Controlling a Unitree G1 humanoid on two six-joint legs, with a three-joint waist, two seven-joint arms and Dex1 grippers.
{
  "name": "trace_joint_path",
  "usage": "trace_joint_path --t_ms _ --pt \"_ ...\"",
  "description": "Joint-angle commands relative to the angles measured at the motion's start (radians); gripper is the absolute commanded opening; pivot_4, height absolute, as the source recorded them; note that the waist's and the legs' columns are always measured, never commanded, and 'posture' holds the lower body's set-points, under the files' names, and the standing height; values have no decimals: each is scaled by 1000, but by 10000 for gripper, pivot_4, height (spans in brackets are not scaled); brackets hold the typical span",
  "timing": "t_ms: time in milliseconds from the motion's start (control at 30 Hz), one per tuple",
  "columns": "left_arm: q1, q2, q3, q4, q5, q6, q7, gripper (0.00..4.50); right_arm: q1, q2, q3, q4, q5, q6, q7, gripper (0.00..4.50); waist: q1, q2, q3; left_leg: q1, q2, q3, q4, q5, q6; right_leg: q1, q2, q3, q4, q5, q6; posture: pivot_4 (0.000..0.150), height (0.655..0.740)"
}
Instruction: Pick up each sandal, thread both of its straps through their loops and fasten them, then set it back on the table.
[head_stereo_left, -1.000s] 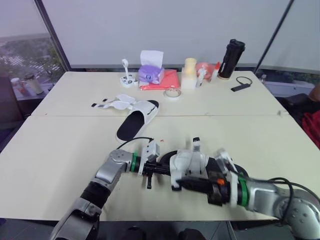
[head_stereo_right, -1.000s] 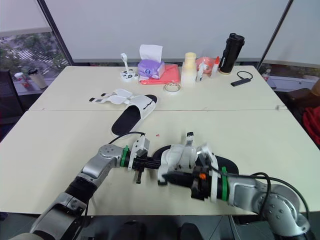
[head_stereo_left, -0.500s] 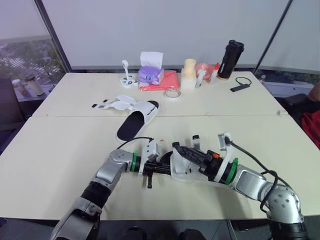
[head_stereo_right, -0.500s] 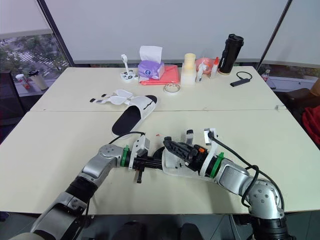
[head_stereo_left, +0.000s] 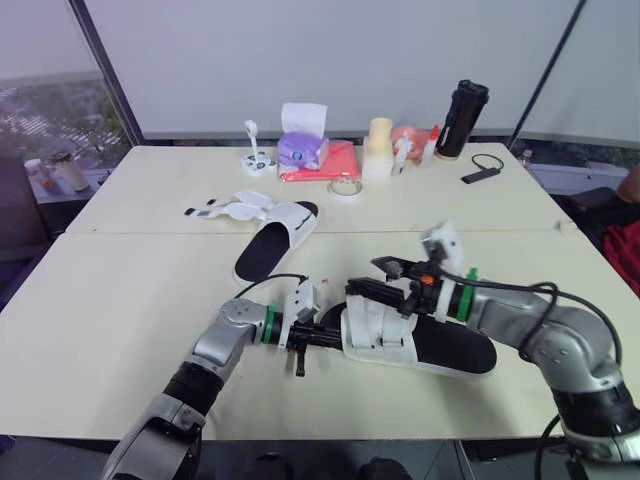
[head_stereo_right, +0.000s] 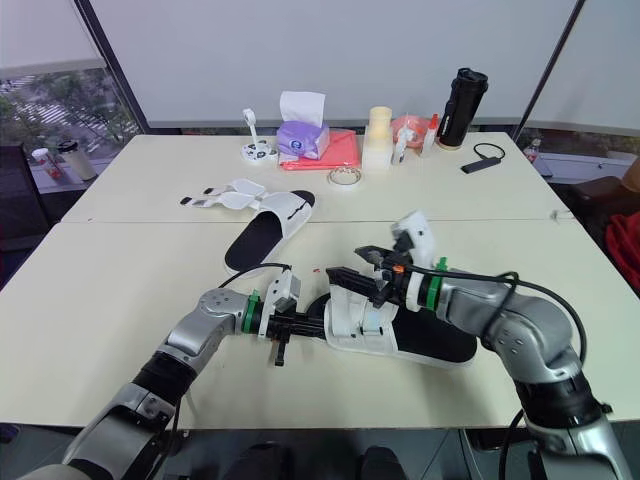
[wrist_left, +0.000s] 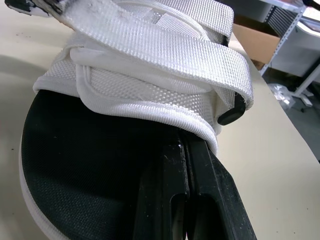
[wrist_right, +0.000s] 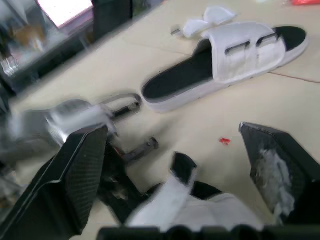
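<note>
The near sandal (head_stereo_left: 415, 340), with a black footbed and white straps folded across its upper, lies flat on the table's front part. My left gripper (head_stereo_left: 332, 338) is shut on the edge of its white upper (wrist_left: 150, 107), at the toe end. In the left wrist view the two black fingers (wrist_left: 165, 200) are pressed together, with their tips under the fabric. My right gripper (head_stereo_left: 378, 278) hovers just above the same sandal, open wide with nothing between its fingers (wrist_right: 75, 175). The second sandal (head_stereo_left: 275, 238) lies farther back on the left, its loose straps (head_stereo_left: 222, 208) spread out.
Along the far side stand a tissue box (head_stereo_left: 301, 142) on a red cloth (head_stereo_left: 328, 160), a tape roll (head_stereo_left: 345, 187), a cream bottle (head_stereo_left: 378, 148), a black flask (head_stereo_left: 463, 118) and a small black device (head_stereo_left: 480, 174). A seam (head_stereo_left: 150, 232) crosses the table.
My right gripper has let go of the near sandal, opened wide and moved up and toward the table's far side. The sandal now rests flat. The left gripper has kept its hold.
</note>
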Motion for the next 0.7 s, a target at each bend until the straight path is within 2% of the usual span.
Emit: trace_joint_path --t_ms 33,167,233,367,500,533,633,700 --pt "57 15 -54 87 88 26 39 0 -34 15 44 85 -73 -25 108 44429 2 0 0 0 0 0 0 0 0 0 0 0 0 0 0 1500 7400" --pt "67 19 -52 82 90 23 45 0 -51 31 66 125 -116 -24 184 44429 1 0 0 -1 0 0 0 0 0 0 -1 0 0 0 1 1500 7400" --pt "69 19 -49 80 89 23 50 0 -60 42 62 137 -129 -21 206 39312 0 0 0 -1 -1 0 0 0 0 0 -1 0 0 0 1 1500 7400" --pt "74 22 -47 74 88 25 55 0 -77 71 21 142 -107 9 226 21724 0 0 0 1 0 -1 0 0 0 1 -1 0 0 0 1 1500 7400" --pt "75 22 -46 70 88 26 57 0 -74 81 10 129 -120 28 236 1497 0 0 0 1 0 -1 -1 0 0 1 -1 0 0 0 1 1500 7400" --pt "75 22 -46 71 88 26 57 0 -71 83 7 124 -121 33 238 270 0 0 0 1 0 -1 -1 0 0 1 -1 0 0 0 1 1500 7400" --pt "72 21 -47 77 89 23 58 0 -60 86 -19 104 -95 53 246 270 0 0 0 1 0 -1 -1 0 0 1 -2 0 0 0 1 1500 7400" --pt "72 20 -46 77 88 24 58 0 -49 81 -72 67 -26 78 273 270 1 0 0 1 0 -1 -1 0 0 1 -2 0 0 0 0 1500 7400"
